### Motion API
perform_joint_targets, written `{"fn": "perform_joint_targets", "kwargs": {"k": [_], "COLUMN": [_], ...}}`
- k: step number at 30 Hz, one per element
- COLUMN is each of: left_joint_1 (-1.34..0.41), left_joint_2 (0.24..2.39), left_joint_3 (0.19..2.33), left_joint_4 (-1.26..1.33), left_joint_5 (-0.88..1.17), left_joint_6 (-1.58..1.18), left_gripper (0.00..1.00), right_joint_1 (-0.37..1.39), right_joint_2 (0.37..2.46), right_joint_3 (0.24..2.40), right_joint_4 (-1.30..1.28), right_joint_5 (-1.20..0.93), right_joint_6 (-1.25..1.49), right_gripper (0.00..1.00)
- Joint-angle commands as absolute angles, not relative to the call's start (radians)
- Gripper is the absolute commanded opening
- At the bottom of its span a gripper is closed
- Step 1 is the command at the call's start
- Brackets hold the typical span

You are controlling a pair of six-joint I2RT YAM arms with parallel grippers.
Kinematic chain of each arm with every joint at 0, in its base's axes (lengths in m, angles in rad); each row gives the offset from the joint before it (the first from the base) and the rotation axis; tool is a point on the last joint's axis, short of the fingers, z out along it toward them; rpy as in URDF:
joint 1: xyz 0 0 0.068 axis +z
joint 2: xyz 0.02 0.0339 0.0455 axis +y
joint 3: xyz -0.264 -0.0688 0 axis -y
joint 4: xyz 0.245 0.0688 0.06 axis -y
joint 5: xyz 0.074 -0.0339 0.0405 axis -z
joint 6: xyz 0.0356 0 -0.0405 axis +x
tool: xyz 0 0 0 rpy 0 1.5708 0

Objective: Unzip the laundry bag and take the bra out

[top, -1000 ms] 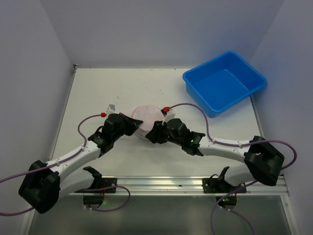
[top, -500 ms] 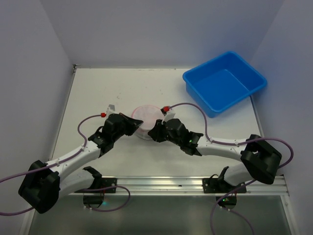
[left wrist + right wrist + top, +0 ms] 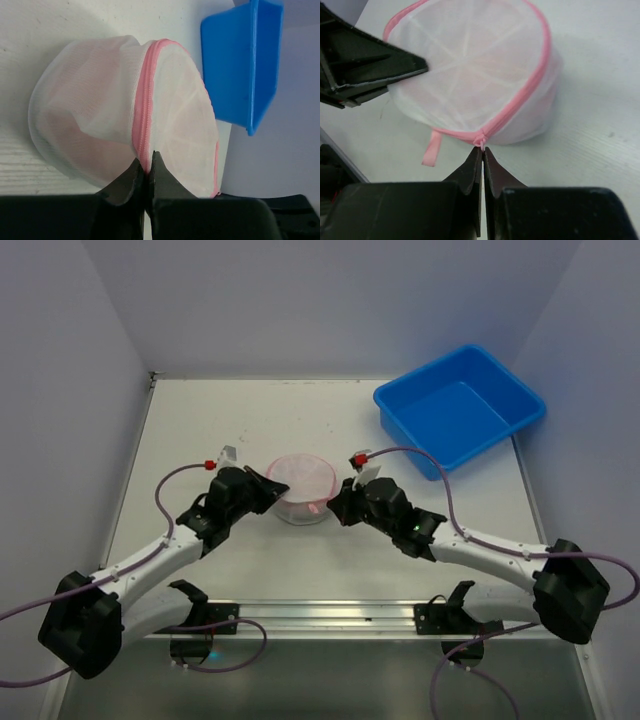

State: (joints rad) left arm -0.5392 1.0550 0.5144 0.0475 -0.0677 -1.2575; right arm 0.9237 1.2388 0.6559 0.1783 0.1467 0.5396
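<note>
The laundry bag (image 3: 303, 483) is a small round white mesh pouch with pink zipper trim, standing mid-table between both arms. My left gripper (image 3: 272, 487) is shut on the bag's pink zipper seam at its left side; in the left wrist view the left gripper (image 3: 148, 161) pinches the trim on the bag (image 3: 95, 125). My right gripper (image 3: 335, 502) is shut on the zipper pull (image 3: 481, 142) at the bag's right side, and the bag (image 3: 470, 75) fills the right wrist view. A pink loop tab (image 3: 431, 149) hangs beside the pull. The bra is hidden; only a pink tint shows through the mesh.
A blue tub (image 3: 460, 408) stands at the back right and also shows in the left wrist view (image 3: 245, 60). A metal rail (image 3: 330, 615) runs along the near edge. Grey walls close in the table on three sides.
My right gripper has moved right along the bag's near rim with the zipper pull. The bag's pink disc top now shows more openly. The left gripper has stayed put on the seam.
</note>
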Motion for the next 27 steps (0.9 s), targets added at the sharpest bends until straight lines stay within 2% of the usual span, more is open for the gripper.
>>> {"fn": "perform_joint_targets", "kwargs": {"k": [1,5,9,13,17,20,21,23,24,27], "left_joint_1": [-0.485,-0.431,-0.4,-0.374,-0.371,-0.371,-0.371,-0.371,-0.371,-0.371], "left_joint_2": [1.045,1.064,1.133,1.281,1.399,1.411,1.404,1.384,1.376,1.359], "left_joint_3": [0.545,0.538,0.569,0.713,0.882,0.927,0.92,0.901,0.882,0.85], "left_joint_4": [-0.046,-0.051,-0.031,-0.034,-0.072,-0.109,-0.117,-0.12,-0.12,-0.112], "left_joint_5": [-0.071,0.042,0.158,0.256,0.33,0.327,0.319,0.308,0.308,0.322], "left_joint_6": [-1.074,-0.948,-0.853,-0.74,-0.683,-0.646,-0.638,-0.621,-0.614,-0.609], "left_gripper": [0.0,0.0,0.0,0.01,0.03,0.04,0.04,0.04,0.04,0.04], "right_joint_1": [0.822,0.709,0.698,0.744,0.808,0.81,0.81,0.81,0.81,0.81], "right_joint_2": [1.129,1.075,1.097,1.149,1.21,1.218,1.218,1.219,1.221,1.256], "right_joint_3": [0.624,0.627,0.646,0.675,0.718,0.724,0.733,0.755,0.761,0.795], "right_joint_4": [0.052,-0.072,-0.087,-0.039,-0.008,0.026,0.02,0.015,0.017,0.012], "right_joint_5": [0.155,0.152,0.097,-0.041,-0.037,-0.032,-0.026,-0.006,0.001,0.063], "right_joint_6": [0.448,0.404,0.385,0.413,0.442,0.456,0.462,0.478,0.506,0.576], "right_gripper": [0.0,0.0,0.0,0.0,0.0,0.19,0.3,0.39,0.47,0.49]}}
